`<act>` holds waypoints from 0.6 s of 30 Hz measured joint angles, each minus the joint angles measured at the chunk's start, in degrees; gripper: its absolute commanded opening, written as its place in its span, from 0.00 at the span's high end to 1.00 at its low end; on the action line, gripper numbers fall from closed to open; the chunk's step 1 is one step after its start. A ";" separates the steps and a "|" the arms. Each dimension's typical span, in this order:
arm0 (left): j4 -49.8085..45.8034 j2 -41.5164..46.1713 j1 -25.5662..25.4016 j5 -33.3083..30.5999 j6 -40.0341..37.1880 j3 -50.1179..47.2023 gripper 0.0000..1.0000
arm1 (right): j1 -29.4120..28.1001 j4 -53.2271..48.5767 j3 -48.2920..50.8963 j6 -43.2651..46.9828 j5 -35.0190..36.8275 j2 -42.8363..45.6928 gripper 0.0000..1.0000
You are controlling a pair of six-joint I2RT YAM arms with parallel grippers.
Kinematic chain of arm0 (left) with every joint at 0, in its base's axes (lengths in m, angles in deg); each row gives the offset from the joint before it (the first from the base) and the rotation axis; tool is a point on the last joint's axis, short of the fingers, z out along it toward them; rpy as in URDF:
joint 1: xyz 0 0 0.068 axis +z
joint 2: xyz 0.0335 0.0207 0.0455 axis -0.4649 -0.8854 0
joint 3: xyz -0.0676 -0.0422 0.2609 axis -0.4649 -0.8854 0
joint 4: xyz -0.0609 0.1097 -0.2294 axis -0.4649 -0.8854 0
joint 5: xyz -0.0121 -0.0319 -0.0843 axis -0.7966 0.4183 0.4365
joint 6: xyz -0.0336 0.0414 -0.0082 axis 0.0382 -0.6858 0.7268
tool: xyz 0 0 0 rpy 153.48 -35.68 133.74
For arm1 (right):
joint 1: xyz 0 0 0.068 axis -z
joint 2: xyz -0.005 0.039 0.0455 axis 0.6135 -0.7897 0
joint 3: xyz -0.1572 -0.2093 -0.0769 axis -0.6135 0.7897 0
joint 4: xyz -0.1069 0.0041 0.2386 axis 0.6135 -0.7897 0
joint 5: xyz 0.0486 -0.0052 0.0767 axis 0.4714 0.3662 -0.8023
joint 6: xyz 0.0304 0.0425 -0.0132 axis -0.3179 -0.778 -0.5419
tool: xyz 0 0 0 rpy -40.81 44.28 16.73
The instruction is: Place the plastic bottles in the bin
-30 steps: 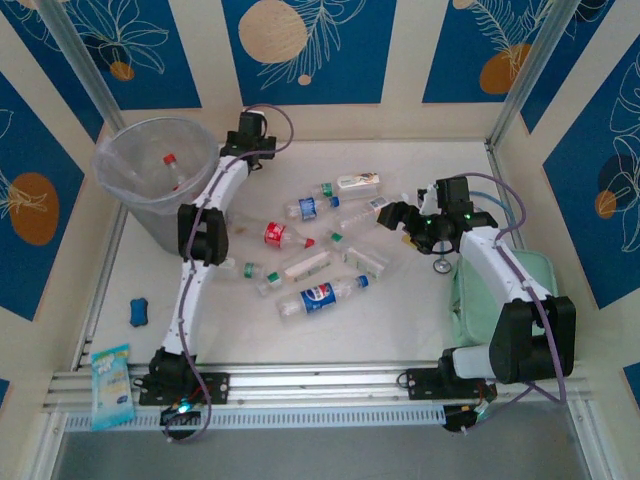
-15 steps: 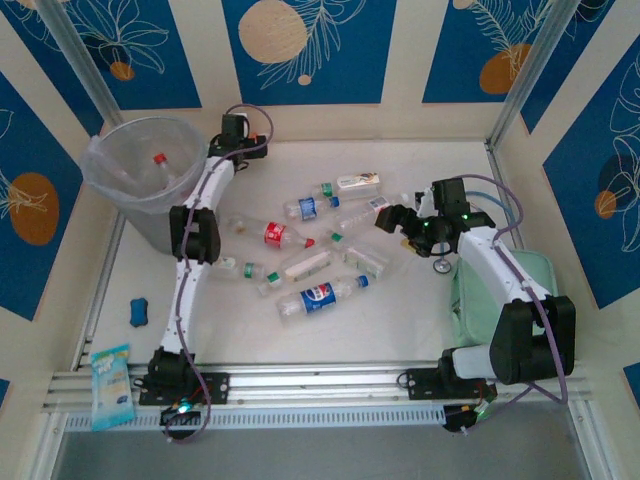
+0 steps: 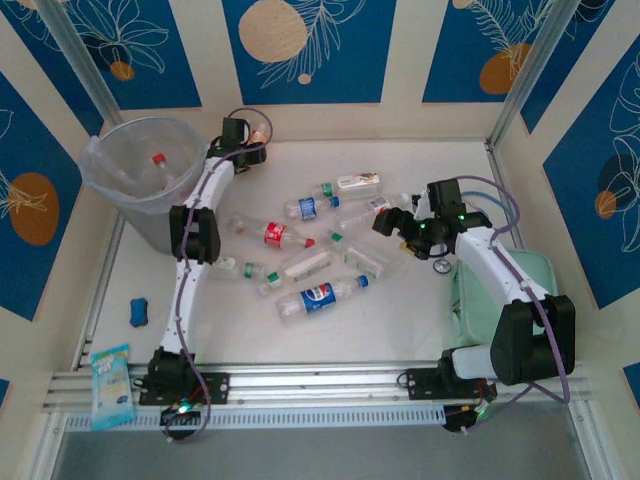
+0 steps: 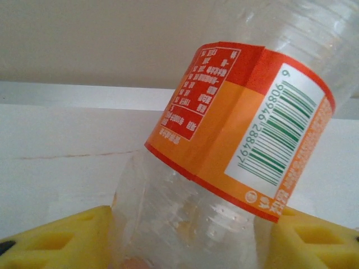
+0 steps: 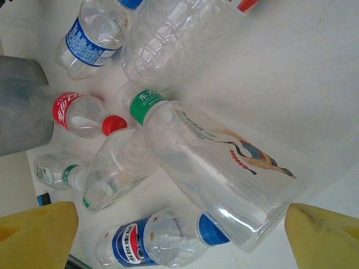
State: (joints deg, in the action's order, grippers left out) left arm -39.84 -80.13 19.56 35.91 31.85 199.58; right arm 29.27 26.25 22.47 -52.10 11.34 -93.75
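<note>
Top external view puts the bin (image 3: pixel 148 226) at ten o'clock on the table (image 3: pixel 400 320), with one red-capped bottle (image 3: pixel 157 158) inside it, so most of the job looks undone. Roughly ten plastic bottles (image 3: pixel 312 265) lie on their sides across the table's middle, a Pepsi bottle (image 3: pixel 320 298) at six o'clock of the heap and a red-labelled cola bottle (image 3: pixel 275 234) at nine. From its base at seven o'clock the left arm (image 3: pixel 185 290) reaches long, elbow beside the bin's wall and wrist by the back wall, just at three o'clock of the rim. There the left gripper (image 3: pixel 245 135) is closing on an orange-labelled bottle (image 4: pixel 241 123), yellow pads (image 4: pixel 61 241) beside both flanks below the label and the bottle tilted toward one o'clock; this near the bin, it is probably meant to go over the rim. Bending in from five o'clock beside the pale green case (image 3: pixel 500 290), the right arm (image 3: pixel 490 265) carries the right gripper (image 3: pixel 385 222) at three o'clock of the heap, its claw spread wide, one pad on either side of a green-capped crane-printed bottle (image 5: pixel 224 168) and not touching it, likely lined up as the next pick.
</note>
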 measured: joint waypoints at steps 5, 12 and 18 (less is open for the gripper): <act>-0.11 0.04 -0.04 0.02 0.02 -0.02 0.59 | -0.39 -0.11 0.00 -0.02 0.02 0.00 0.05; 1.20 3.41 -1.11 -0.02 0.02 -5.53 0.73 | -0.72 -0.28 0.00 -0.07 0.22 0.92 0.05; 3.50 11.85 -4.26 0.04 -0.37 -16.65 0.76 | -0.87 -0.59 -0.13 -0.04 0.68 3.39 0.05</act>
State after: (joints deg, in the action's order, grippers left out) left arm -36.35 -68.28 15.30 35.95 31.48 182.93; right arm 28.39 25.66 22.34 -52.14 12.02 -90.36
